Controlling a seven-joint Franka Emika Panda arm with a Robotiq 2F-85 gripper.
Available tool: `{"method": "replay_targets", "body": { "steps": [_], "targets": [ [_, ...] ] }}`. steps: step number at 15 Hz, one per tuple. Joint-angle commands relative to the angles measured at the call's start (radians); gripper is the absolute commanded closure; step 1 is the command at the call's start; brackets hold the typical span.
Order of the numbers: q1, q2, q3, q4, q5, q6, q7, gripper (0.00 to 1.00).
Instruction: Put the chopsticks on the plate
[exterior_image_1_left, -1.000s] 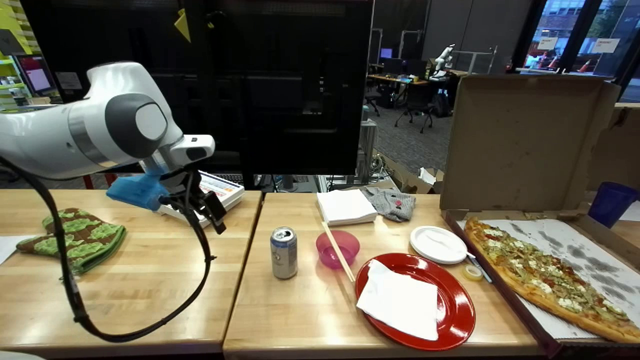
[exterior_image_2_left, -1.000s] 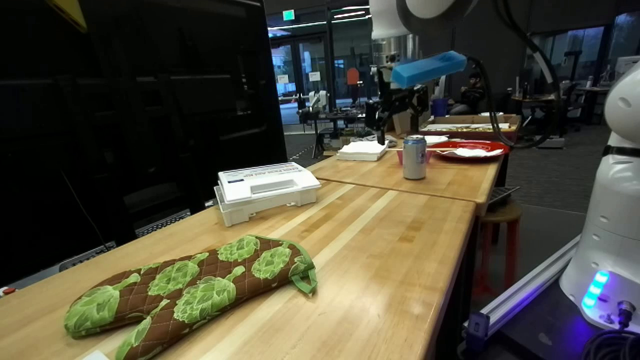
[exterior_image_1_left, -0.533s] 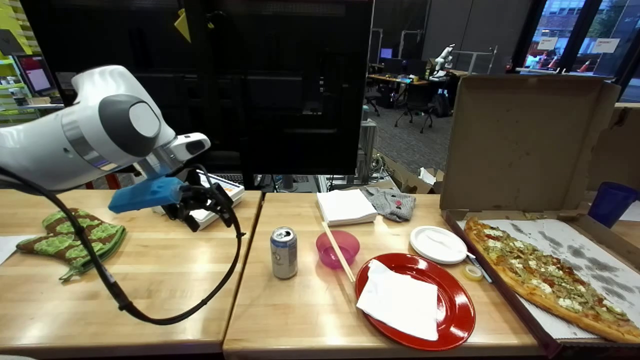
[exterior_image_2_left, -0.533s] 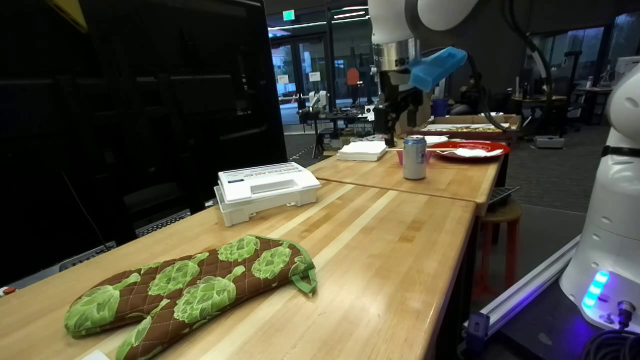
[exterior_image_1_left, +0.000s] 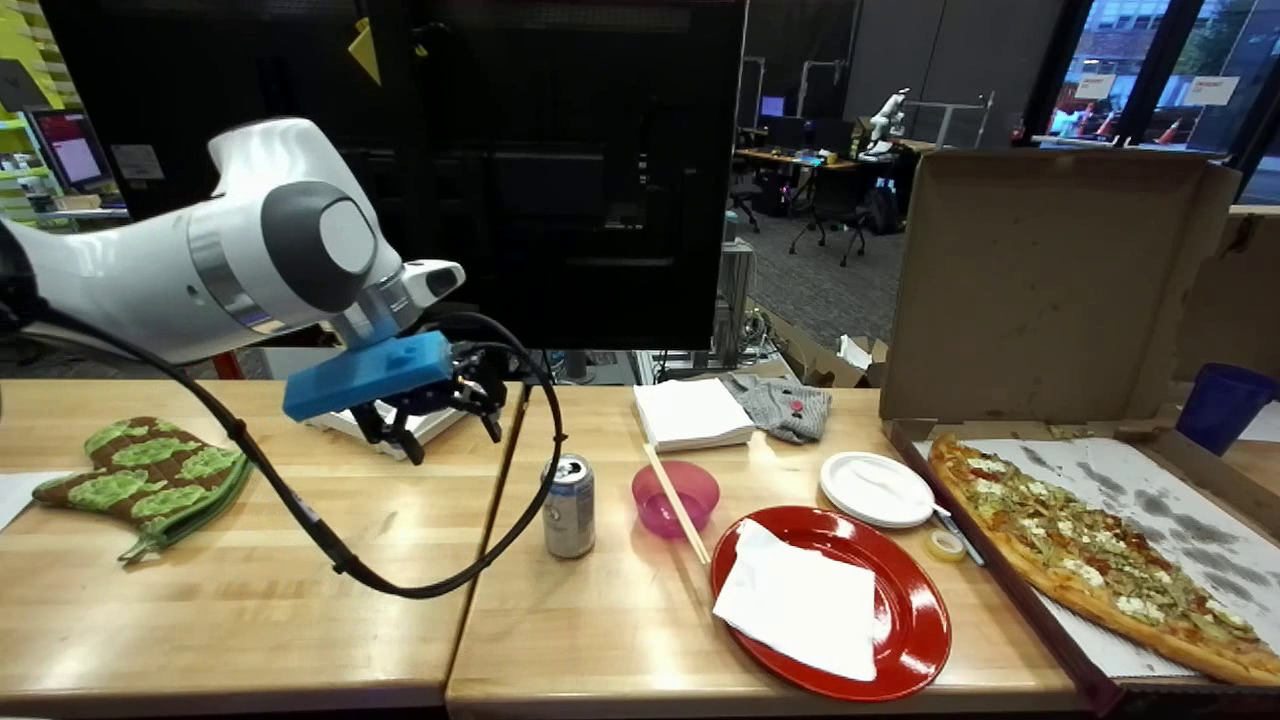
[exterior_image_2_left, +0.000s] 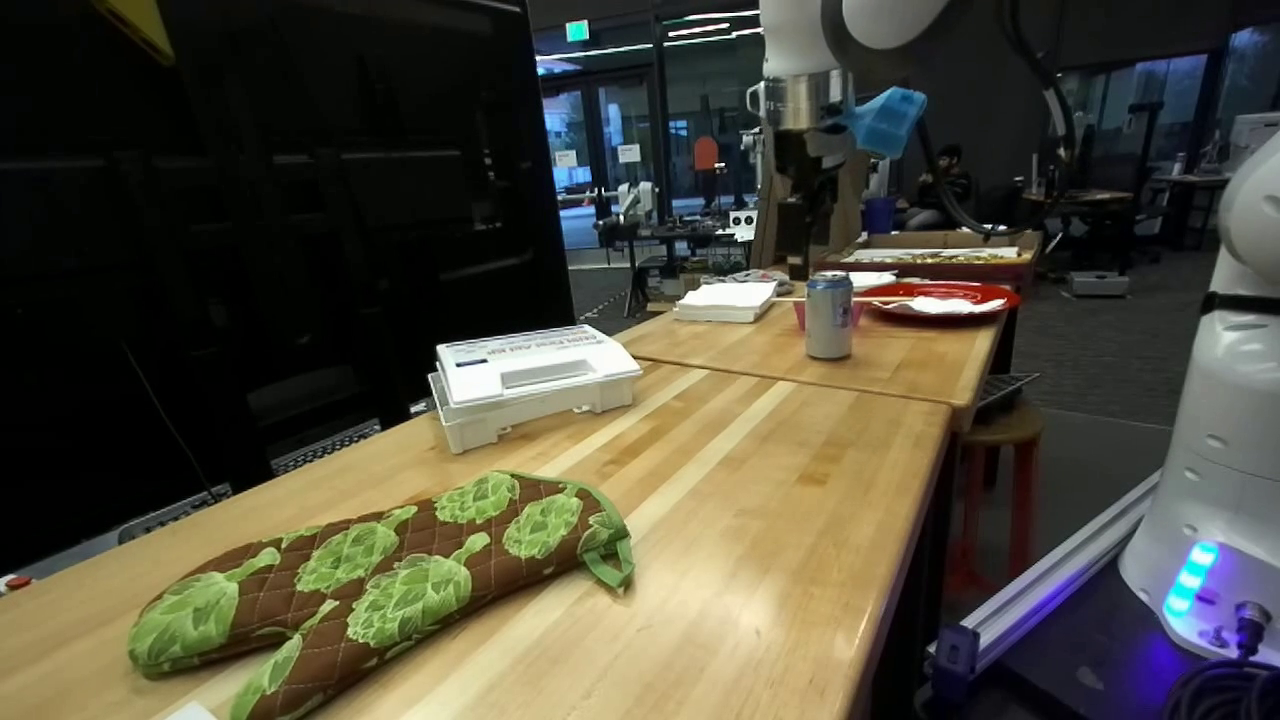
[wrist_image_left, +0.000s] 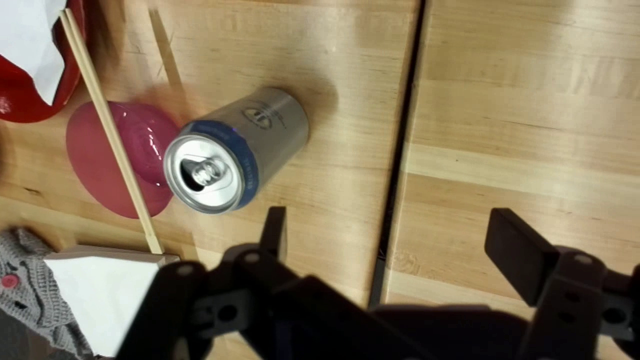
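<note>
The chopsticks (exterior_image_1_left: 677, 503) are a thin pale pair lying across the pink bowl (exterior_image_1_left: 650, 508). One end points at the white napkin stack, the other at the edge of the red plate (exterior_image_1_left: 918, 620); I cannot tell whether that end touches it. A white napkin lies on the plate. In the wrist view the chopsticks (wrist_image_left: 111, 131) and part of the plate (wrist_image_left: 20, 102) show at upper left. My gripper (exterior_image_1_left: 454, 443) is raised above the table, left of the can. In the wrist view its fingers (wrist_image_left: 389, 215) are wide apart with nothing between them.
A soda can (exterior_image_1_left: 570, 510) stands between my gripper and the bowl. The napkin stack (exterior_image_1_left: 693, 412), a white dish (exterior_image_1_left: 876, 488), a tape roll (exterior_image_1_left: 944, 545) and an open pizza box (exterior_image_1_left: 1050, 290) stand around the plate. A white case (exterior_image_2_left: 540, 375) and oven mitt (exterior_image_2_left: 400, 570) lie on the other table.
My gripper has moved right toward the can in an exterior view and has turned, so both fingers now show spread. The chopsticks, bowl and plate have not moved.
</note>
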Motion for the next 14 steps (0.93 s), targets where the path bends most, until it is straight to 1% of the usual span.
{"method": "replay_targets", "body": {
  "steps": [1, 6, 14],
  "targets": [
    [-0.012, -0.027, -0.086, 0.001, 0.002, 0.002, -0.087, 0.0],
    [-0.053, -0.056, -0.179, 0.012, -0.008, -0.005, -0.177, 0.0],
    [-0.134, -0.034, -0.264, 0.087, -0.001, -0.094, -0.251, 0.0]
  ]
}}
